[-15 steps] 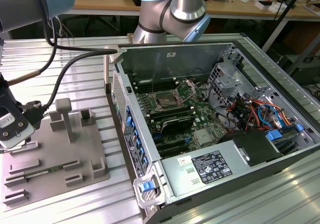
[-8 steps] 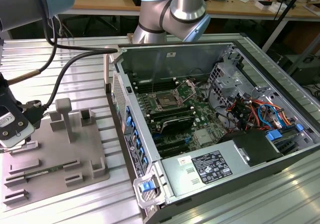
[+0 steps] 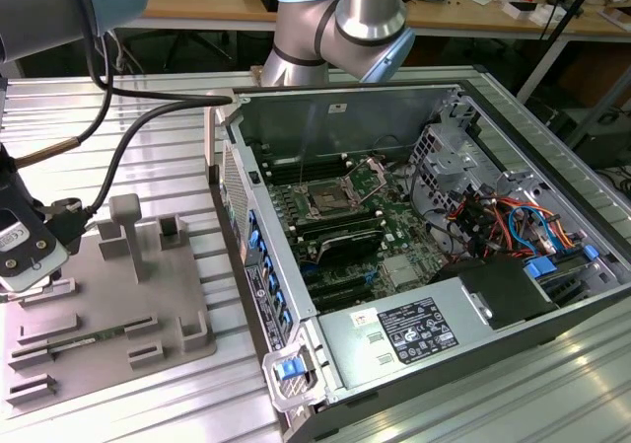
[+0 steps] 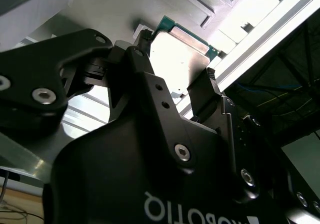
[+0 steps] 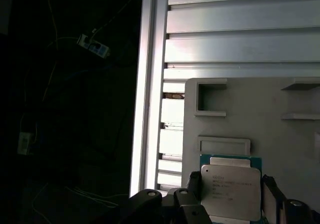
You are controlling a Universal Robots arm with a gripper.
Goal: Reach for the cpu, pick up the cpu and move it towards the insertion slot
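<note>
Over grey fixture (image 5: 260, 99), flat silvery cpu (image 5: 231, 190)

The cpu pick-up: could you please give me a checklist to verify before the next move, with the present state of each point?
1. Hand placed around the cpu: ok, in both wrist views.
2. Firm hold on the cpu: cannot tell.
3. Cpu lifted off the grey fixture: cannot tell.
4. Insertion slot uncovered: ok, its dark centre shows in the exterior view.
5. Straight level path to the slot: probably not ok, the case wall stands between.
</note>
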